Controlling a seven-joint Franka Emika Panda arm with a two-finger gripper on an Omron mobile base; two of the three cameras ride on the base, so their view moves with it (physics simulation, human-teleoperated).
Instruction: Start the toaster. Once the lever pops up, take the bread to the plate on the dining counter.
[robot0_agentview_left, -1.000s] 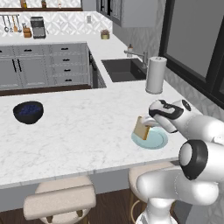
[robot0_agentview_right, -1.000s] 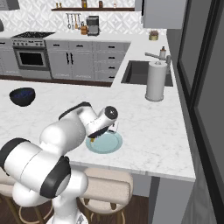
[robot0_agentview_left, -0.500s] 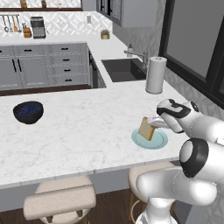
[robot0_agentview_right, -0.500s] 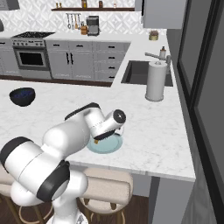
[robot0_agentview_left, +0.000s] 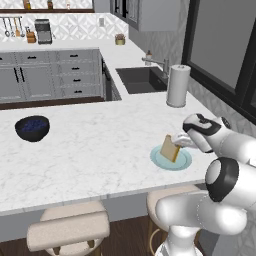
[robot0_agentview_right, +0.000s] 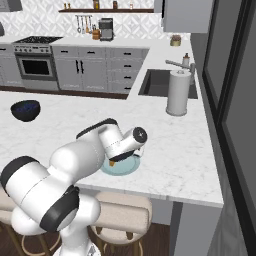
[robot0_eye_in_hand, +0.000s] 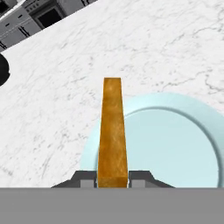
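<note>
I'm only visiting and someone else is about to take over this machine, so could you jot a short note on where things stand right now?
Pincer: shut on the bread, gripping it edge-on between its two tips.
Bread: held tilted over the plate; whether its lower edge touches the plate cannot be told.
Plate: on the dining counter, near the front edge above the stools.
Done: the bread has been brought to the plate.
Left: probably lower it, open the pincer so the bread lies on the plate, then back the arm away.
</note>
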